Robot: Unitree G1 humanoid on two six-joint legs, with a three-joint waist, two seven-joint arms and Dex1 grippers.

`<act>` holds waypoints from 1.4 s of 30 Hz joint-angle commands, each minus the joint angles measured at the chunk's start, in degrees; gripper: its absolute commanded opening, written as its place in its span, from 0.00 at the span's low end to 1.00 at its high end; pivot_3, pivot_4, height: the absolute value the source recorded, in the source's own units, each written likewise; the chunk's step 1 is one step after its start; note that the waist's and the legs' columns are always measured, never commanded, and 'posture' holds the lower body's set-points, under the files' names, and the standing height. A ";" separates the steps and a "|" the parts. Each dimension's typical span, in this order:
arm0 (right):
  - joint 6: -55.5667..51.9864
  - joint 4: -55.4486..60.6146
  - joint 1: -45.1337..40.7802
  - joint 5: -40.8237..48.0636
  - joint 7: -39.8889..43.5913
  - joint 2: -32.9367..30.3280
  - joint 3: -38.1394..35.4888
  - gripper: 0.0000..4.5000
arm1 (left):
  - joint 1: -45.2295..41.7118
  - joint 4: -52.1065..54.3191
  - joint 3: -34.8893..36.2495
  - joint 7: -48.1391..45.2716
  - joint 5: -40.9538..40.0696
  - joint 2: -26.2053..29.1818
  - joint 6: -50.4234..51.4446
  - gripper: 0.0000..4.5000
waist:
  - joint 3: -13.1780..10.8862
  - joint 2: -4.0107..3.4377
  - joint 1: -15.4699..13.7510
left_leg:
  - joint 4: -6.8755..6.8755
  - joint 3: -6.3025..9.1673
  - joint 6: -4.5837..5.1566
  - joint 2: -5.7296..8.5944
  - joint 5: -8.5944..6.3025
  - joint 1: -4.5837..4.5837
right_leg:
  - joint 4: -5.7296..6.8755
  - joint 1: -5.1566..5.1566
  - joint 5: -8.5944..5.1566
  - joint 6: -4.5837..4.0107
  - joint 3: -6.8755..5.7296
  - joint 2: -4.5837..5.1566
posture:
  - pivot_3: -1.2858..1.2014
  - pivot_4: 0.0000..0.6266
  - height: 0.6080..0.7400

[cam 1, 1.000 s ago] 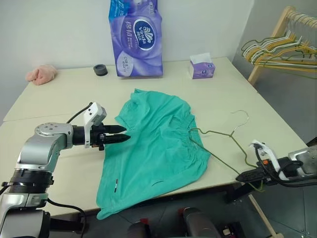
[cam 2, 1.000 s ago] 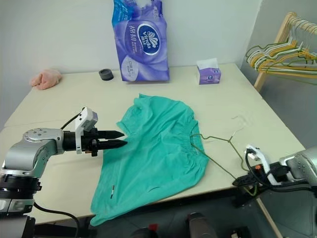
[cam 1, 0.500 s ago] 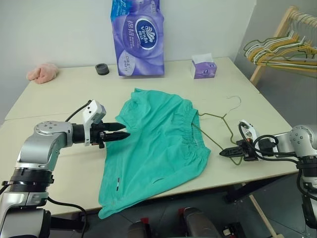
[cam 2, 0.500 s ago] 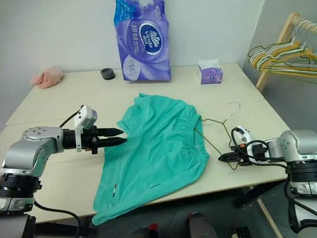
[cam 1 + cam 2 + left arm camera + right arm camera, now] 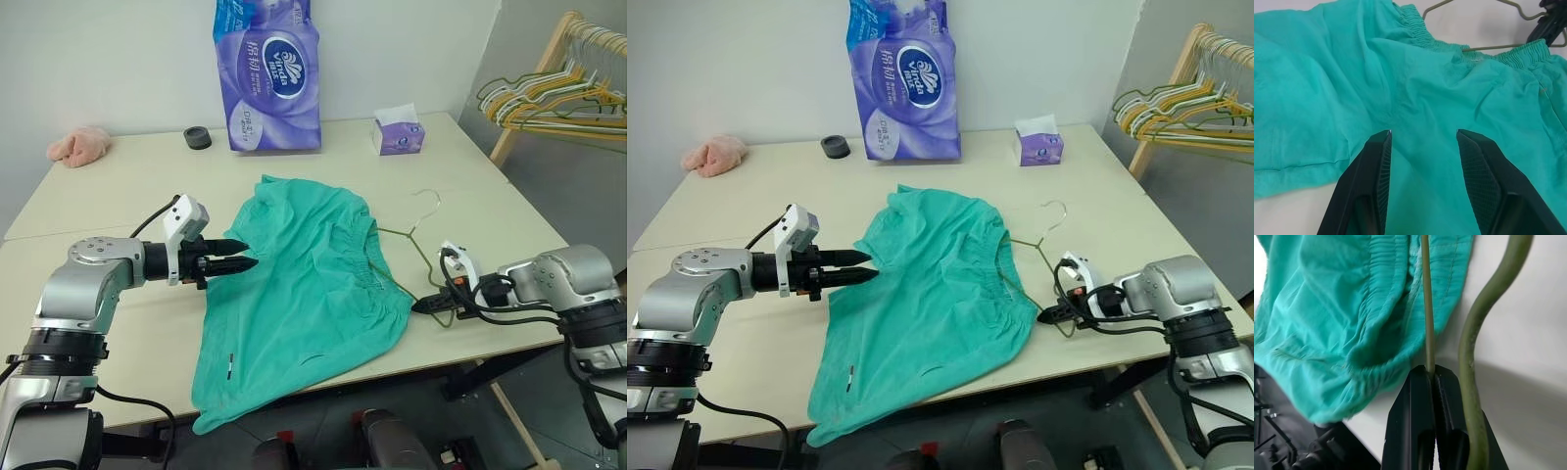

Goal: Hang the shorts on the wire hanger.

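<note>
The teal-green shorts (image 5: 304,294) lie spread on the table, one leg hanging over the front edge. The thin olive wire hanger (image 5: 407,235) lies flat at their right, hook (image 5: 427,196) pointing away, one arm reaching into the gathered waistband (image 5: 1420,22). My right gripper (image 5: 423,305) is shut on the hanger's wire, pinched between the fingers (image 5: 1442,396) close to the waistband. At the shorts' left edge my left gripper (image 5: 240,264) hovers open, the fabric lying loose beyond its fingers (image 5: 1382,161).
A purple tissue-roll pack (image 5: 267,73), a small tissue box (image 5: 398,135), a black ring (image 5: 197,138) and a pink cloth lump (image 5: 78,145) stand along the table's far side. A wooden rack of hangers (image 5: 558,93) stands off the table at the right.
My right gripper has come in from beyond the table's front right edge towards the shorts, carrying the hanger leftward into the waistband. The left gripper has stayed in place.
</note>
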State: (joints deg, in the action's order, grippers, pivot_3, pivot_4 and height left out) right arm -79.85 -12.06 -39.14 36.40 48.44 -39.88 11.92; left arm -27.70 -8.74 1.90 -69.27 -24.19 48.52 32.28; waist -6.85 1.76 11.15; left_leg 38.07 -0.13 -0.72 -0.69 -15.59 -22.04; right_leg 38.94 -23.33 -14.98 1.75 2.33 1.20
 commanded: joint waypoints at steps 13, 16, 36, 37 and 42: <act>6.52 -1.12 -7.38 -2.36 -2.43 9.56 -7.88 0.00 | -3.67 -1.72 4.18 5.86 -1.20 -1.68 0.04 0.49 | 0.01 -0.01 -0.14 | 0.02 0.04 0.00 0.05 0.00 -0.02 | 0.04 0.00 0.03 -0.03 -0.03 0.10 | 0.44 0.08 1.00; 8.53 5.00 -7.33 -2.84 -3.56 9.76 -8.77 0.00 | -7.09 -5.79 6.26 9.93 -0.45 -2.68 -1.24 0.61 | 0.01 0.00 -0.17 | 0.07 0.10 0.00 0.05 0.00 -0.05 | 0.06 0.00 0.04 -0.01 -0.10 0.11 | 0.44 0.09 1.00; 43.23 20.14 -3.27 -27.76 0.13 3.97 12.18 0.00 | -23.88 -13.97 -5.22 -9.64 10.46 4.19 -20.05 1.00 | 0.16 0.06 0.12 | 0.12 0.11 -0.03 0.11 0.02 -0.42 | 0.12 -0.36 0.07 -0.01 -0.12 0.13 | 0.44 0.07 1.00; 43.67 20.48 -3.16 -28.27 0.29 4.04 12.18 0.00 | -23.86 -14.79 -5.77 -10.26 11.29 4.12 -21.33 1.00 | 0.16 0.06 0.12 | 0.14 0.10 -0.03 0.11 0.02 -0.44 | 0.12 -0.37 0.07 -0.01 -0.11 0.13 | 0.44 0.07 1.00; 46.58 22.77 -2.47 -31.21 1.19 3.87 12.56 0.00 | -21.36 -17.63 -9.50 -11.10 16.63 2.96 -29.38 1.00 | 0.17 0.06 0.11 | 0.22 0.12 -0.03 0.11 0.02 -0.57 | 0.13 -0.46 0.08 -0.01 -0.13 0.14 | 0.44 0.07 1.00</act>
State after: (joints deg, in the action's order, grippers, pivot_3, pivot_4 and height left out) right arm -35.53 7.78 -41.31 6.26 48.97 -35.54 24.91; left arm -49.43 -25.78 -6.97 -79.87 -9.39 51.50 6.21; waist -6.68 1.82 11.26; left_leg 38.30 -0.01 -0.74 -0.58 -15.57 -22.61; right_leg 39.07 -23.78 -14.90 1.74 2.21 1.35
